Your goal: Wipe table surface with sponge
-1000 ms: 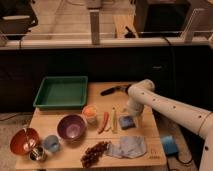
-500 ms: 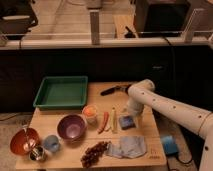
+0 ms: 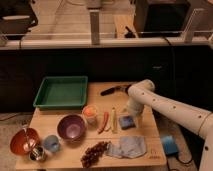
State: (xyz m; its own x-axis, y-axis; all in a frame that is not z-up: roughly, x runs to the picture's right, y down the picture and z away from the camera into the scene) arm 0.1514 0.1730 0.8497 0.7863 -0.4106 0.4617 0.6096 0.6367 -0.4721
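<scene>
With tool point(image 3: 131, 116) down over sponge point(image 3: 127, 121) on desk point(image 3: 150, 145), right of centre; grip empty, but whether open or closed unclear, can't tell. Risks: wide stroke knocks banana point(image 3: 114, 120) or carrot point(image 3: 104, 122) alongside, or drags cloth point(image 3: 128, 146) in front. Count: one sponge, one tray point(image 3: 61, 92), two bowls point(image 3: 71, 127), one blue cup point(image 3: 50, 143), one grape bunch point(image 3: 94, 153).

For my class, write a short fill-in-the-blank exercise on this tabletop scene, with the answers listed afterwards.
1. The gripper is right above the blue ____.
2. The tray at the back left of the table is ____ in colour.
3. The crumpled cloth lies beside the bunch of ____.
4. The bowl left of the carrot is ____.

Answers: sponge; green; grapes; purple
</scene>
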